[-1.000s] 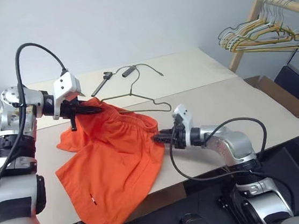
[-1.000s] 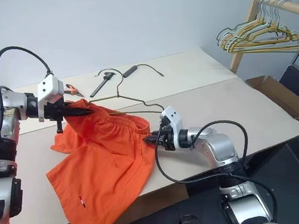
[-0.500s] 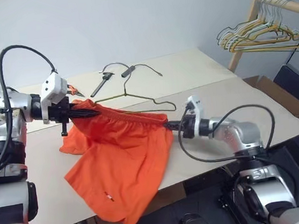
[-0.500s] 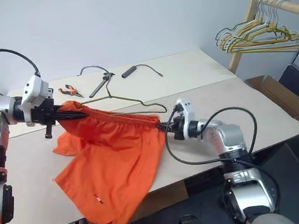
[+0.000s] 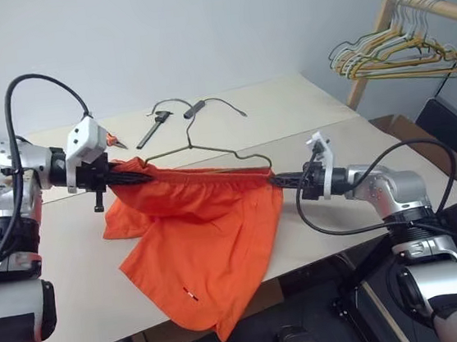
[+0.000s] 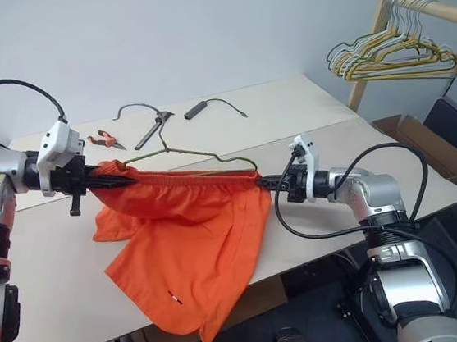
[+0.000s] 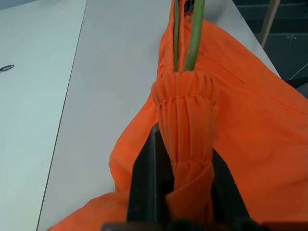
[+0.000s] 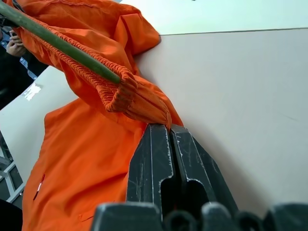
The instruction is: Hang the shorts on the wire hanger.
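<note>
The orange shorts [image 5: 203,240] are stretched by their waistband between my two grippers above the table [image 5: 357,136]. One leg hangs over the table's front edge. My left gripper [image 5: 140,176] is shut on a bunched end of the waistband [image 7: 185,120]. My right gripper [image 5: 277,179] is shut on the other end [image 8: 154,113]. The wire hanger [image 5: 228,149] lies along the taut waistband, hook pointing away from me. Its wire [image 8: 62,45] runs into the gathered waistband at both ends [image 7: 192,43].
Orange-handled pliers [image 5: 111,140], a black tool [image 5: 156,128] and a black cable [image 5: 204,104] lie at the back of the table. A wooden rack with a bunch of hangers [image 5: 396,49] stands at the right. A cardboard box [image 5: 410,130] sits on the floor beside it.
My right gripper shut on the waistband end and pulled it to the right, drawing the waistband taut along the hanger. The shorts rose and slid right. The left gripper kept its hold.
</note>
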### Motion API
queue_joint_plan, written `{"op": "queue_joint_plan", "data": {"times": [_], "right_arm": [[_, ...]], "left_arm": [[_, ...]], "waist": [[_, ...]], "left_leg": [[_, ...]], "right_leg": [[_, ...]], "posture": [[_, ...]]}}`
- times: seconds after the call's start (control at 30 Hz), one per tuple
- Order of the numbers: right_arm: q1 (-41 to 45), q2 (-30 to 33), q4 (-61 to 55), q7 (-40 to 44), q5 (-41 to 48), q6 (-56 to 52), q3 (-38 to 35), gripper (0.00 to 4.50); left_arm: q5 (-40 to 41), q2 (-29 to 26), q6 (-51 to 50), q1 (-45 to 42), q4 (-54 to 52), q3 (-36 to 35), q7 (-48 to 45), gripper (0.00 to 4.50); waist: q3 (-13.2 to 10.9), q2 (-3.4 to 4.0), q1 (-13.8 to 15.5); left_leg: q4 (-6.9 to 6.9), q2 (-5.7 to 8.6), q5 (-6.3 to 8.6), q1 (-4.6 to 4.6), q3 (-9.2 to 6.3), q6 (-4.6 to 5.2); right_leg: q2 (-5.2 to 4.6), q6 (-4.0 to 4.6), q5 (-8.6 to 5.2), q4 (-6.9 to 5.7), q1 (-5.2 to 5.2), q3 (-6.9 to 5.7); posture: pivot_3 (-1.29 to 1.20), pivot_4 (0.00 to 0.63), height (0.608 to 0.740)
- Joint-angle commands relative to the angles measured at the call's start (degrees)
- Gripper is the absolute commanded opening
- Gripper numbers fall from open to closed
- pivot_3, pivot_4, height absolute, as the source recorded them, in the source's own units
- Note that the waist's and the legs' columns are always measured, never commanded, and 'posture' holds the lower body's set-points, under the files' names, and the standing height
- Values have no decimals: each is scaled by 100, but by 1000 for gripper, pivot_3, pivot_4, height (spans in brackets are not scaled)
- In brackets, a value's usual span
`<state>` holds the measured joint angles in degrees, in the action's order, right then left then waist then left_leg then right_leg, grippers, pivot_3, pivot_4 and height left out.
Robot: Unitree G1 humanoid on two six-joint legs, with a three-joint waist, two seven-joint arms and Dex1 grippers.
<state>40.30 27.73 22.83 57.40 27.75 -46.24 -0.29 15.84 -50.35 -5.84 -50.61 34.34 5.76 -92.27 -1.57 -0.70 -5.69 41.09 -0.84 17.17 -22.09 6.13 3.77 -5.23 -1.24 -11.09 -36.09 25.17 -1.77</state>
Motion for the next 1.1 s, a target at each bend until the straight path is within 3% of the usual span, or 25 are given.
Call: {"op": "queue_joint_plan", "data": {"times": [0.03, 0.57, 1.1], "right_arm": [[146, 354, 245, -71, -192, 142, -184, 21], [425, 632, 1015, 34, -308, 511, -178, 21], [484, 771, 602, 91, -546, 700, 183, 21]], "left_arm": [[-56, -342, 89, -40, -15, -214, -23, 0], [-448, -580, 235, 88, 149, -218, 113, 0], [-1427, -640, 605, -83, 341, 333, 741, 0]], "waist": [[0, 0, 0], [0, 0, 3], [0, 0, 11]], "left_leg": [[0, 0, 0, 0, 0, 0], [-1, -1, 0, 4, 7, 0], [-1, 0, 1, 3, 12, 2]], "right_leg": [[0, 0, 0, 0, 0, 1], [1, 0, 0, -1, 1, 8], [0, -1, 1, -1, 3, 12]], "posture": [[-95, 0, 740], [-86, 0, 740], [-88, 0, 740]]}}
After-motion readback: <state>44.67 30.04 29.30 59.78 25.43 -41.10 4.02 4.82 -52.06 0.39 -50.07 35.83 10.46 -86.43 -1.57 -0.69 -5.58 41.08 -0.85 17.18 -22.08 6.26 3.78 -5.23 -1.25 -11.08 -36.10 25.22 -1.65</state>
